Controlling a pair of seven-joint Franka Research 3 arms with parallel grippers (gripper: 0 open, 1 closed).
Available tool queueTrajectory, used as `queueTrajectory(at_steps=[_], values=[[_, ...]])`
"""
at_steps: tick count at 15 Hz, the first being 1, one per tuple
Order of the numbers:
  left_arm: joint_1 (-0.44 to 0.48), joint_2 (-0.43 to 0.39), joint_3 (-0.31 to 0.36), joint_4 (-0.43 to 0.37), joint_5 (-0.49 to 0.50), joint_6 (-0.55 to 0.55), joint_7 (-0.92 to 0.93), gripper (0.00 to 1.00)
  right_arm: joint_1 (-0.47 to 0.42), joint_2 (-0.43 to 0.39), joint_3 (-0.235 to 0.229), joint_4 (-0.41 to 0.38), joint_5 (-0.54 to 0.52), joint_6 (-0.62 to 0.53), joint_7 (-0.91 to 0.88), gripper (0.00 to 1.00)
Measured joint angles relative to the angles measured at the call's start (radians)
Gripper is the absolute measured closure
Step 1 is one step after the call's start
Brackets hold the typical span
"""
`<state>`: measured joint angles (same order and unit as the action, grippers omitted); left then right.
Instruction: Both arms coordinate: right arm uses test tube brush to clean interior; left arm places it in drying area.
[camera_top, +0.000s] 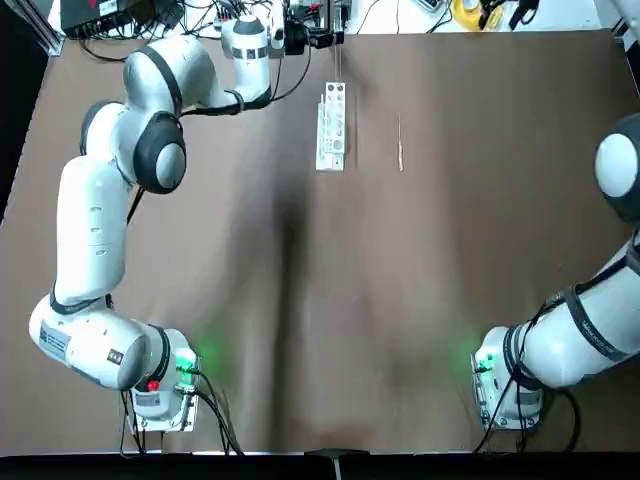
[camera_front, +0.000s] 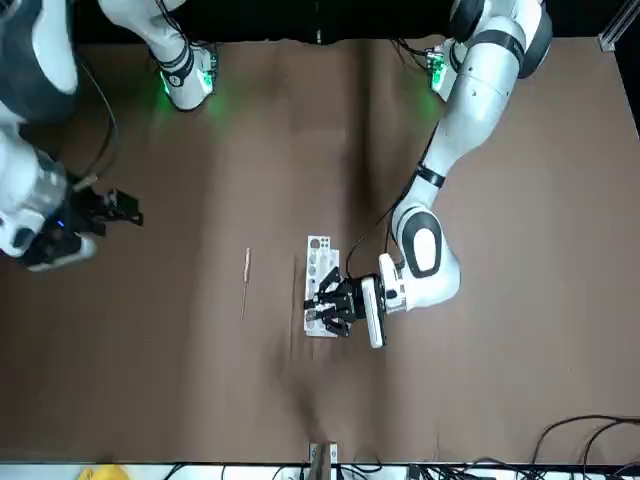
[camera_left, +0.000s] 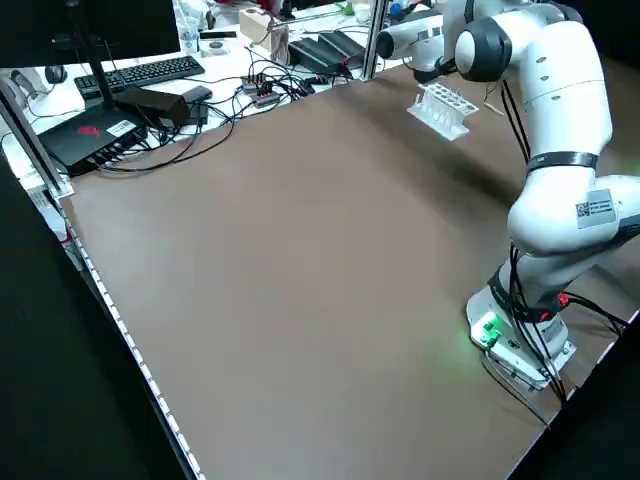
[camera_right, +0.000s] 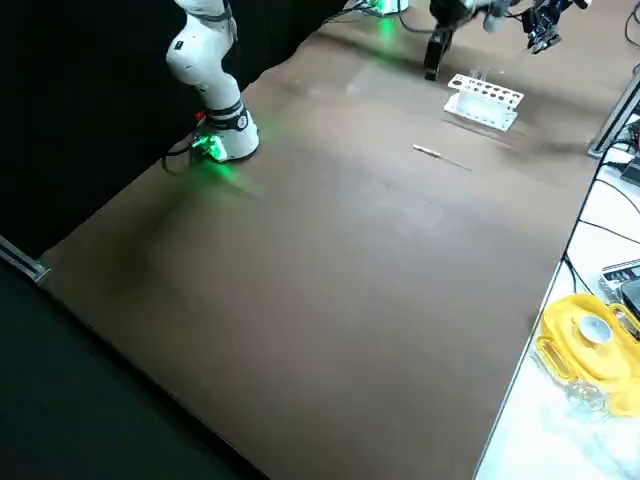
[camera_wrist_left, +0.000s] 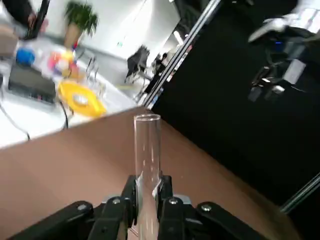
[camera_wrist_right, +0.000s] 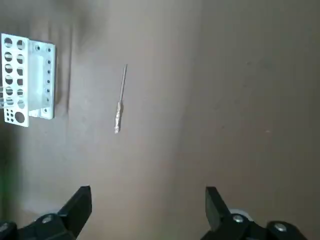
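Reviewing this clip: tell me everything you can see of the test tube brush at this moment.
The test tube brush is a very thin, straight, pale stick, slightly thicker toward one end in the right wrist view. It lies flat on the bare brown table, beside the white rack on the right arm's side with a clear gap between them, roughly parallel to the rack's long side. Nothing touches it: the right pincer is open above the table, off to one side of it, and the left pincer is over at the rack.
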<state>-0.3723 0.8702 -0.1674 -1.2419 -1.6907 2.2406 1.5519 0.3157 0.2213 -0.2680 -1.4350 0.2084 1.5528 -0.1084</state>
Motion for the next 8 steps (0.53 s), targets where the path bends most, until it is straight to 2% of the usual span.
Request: queueTrajectory(at_steps=[4,5,6,8], values=[[0.004,-0.008,0.001,-0.003,0.099,0.001,-0.389,0.77,-0.002,-0.106,-0.002,0.0,-0.044,-0.047,0.004,0.0],[0.011,-0.013,0.002,-0.003,0.138,0.001,-0.572,0.77,-0.019,-0.15,0.005,-0.001,-0.054,-0.066,0.026,0.0],[0.015,-0.017,0.002,-0.003,0.154,0.001,-0.663,0.77,-0.049,-0.168,0.03,-0.001,-0.06,-0.08,0.034,0.0],[0.023,-0.019,0.002,-0.003,0.168,-0.002,-0.843,0.77,-0.136,-0.199,0.121,-0.007,-0.095,-0.101,0.045,0.0]])
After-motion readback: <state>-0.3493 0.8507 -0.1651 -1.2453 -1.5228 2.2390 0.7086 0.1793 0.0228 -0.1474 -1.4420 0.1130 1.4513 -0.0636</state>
